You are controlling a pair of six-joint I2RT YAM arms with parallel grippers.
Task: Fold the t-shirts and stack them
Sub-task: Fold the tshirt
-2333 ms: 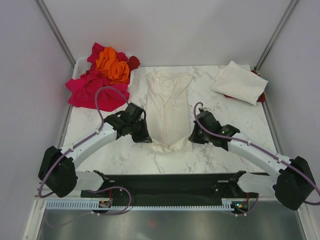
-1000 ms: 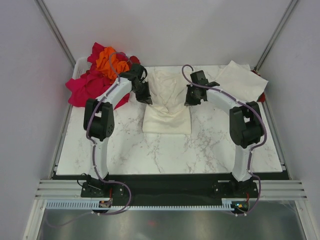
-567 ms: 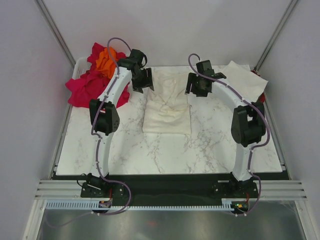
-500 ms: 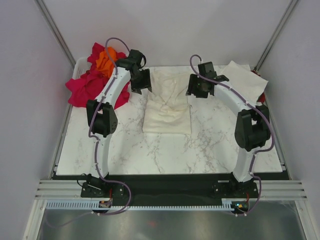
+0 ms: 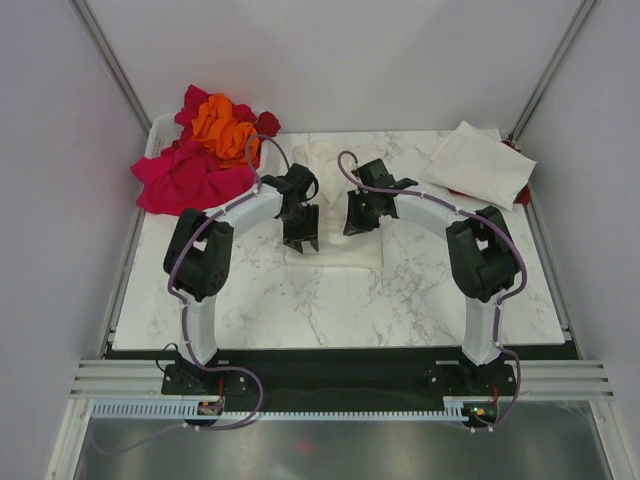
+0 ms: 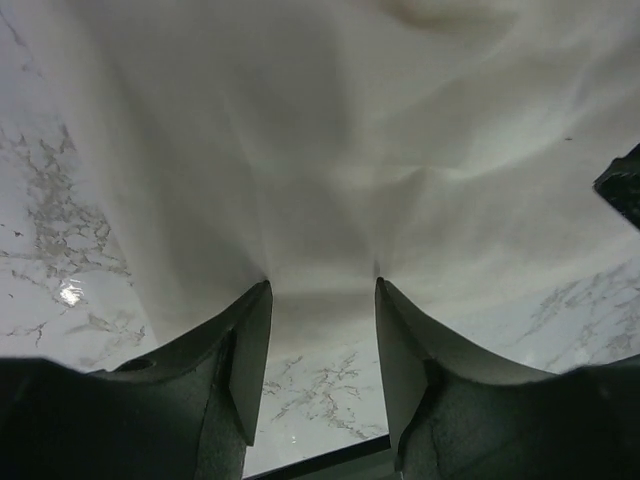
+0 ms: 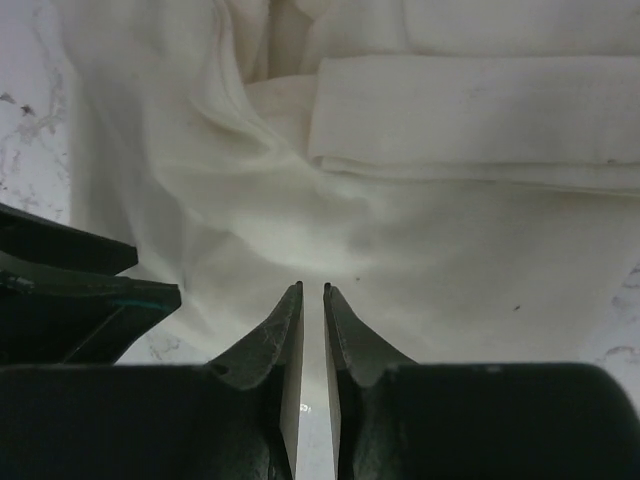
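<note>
A cream t-shirt (image 5: 330, 200) lies half folded in the middle of the marble table (image 5: 250, 295). My left gripper (image 5: 303, 238) is down on its near left part. In the left wrist view that gripper (image 6: 322, 285) is open, fingertips (image 6: 262, 292) pressing on the cream cloth (image 6: 330, 150). My right gripper (image 5: 352, 222) is over the shirt's right part. Its jaws (image 7: 312, 290) stand a narrow slit apart, tips on the cream cloth (image 7: 450, 240), nothing visibly pinched. A folded cream t-shirt (image 5: 478, 165) lies at the back right. Pink, orange and dark red t-shirts (image 5: 205, 150) are heaped at the back left.
The coloured heap spills out of a white basket (image 5: 155, 135) at the table's back left corner. A bit of red cloth (image 5: 522, 197) shows under the folded cream shirt. Grey walls close in on both sides. A black rail (image 5: 340, 352) runs along the near edge.
Both grippers let go of the shirt at its far end and opened. They have since come nearer and lower onto the folded shirt. The right jaws have narrowed again.
</note>
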